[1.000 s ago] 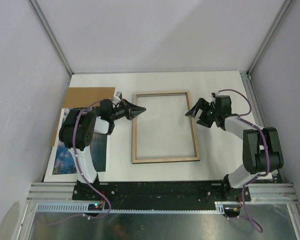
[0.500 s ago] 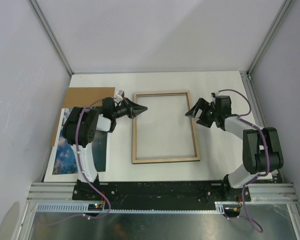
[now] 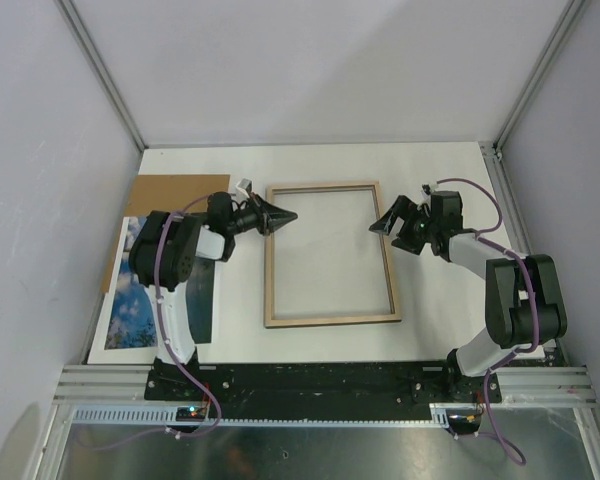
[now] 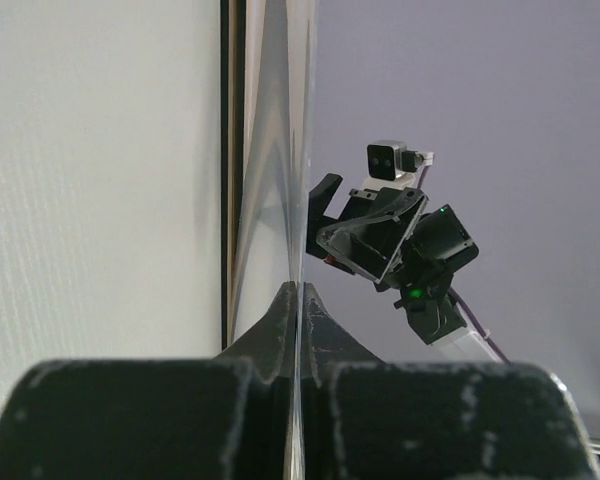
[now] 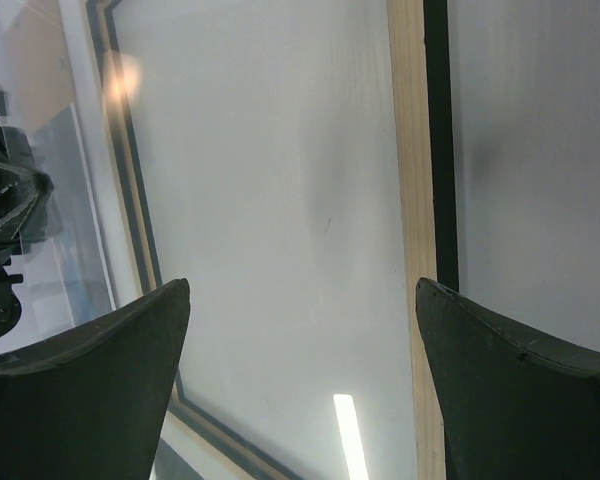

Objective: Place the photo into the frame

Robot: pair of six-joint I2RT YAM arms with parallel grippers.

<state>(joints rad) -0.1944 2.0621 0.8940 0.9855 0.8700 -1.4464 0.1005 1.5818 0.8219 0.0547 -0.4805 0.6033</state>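
The frame [image 3: 330, 253] lies mid-table with its pale wood reverse up. My left gripper [image 3: 286, 216] is at the frame's upper left rail. In the left wrist view it [image 4: 301, 290] is shut on the edge of a thin clear pane [image 4: 302, 150], seen edge-on. My right gripper [image 3: 388, 220] is open and empty over the frame's upper right rail [image 5: 408, 150], with its fingers [image 5: 100, 390] spread wide above the pane [image 5: 270, 180]. The photo [image 3: 130, 305] lies at the table's left edge, sky side up, partly hidden under my left arm.
A brown cardboard backing board [image 3: 175, 192] lies at the back left, overlapping the photo's far end. Grey enclosure walls and metal posts [image 3: 105, 80] close in the table on the left, right and back. The arm bases sit on the black rail [image 3: 320, 380] at the front.
My left gripper has shifted a little toward the back and right along the frame's upper left rail, still shut. My right arm has not moved.
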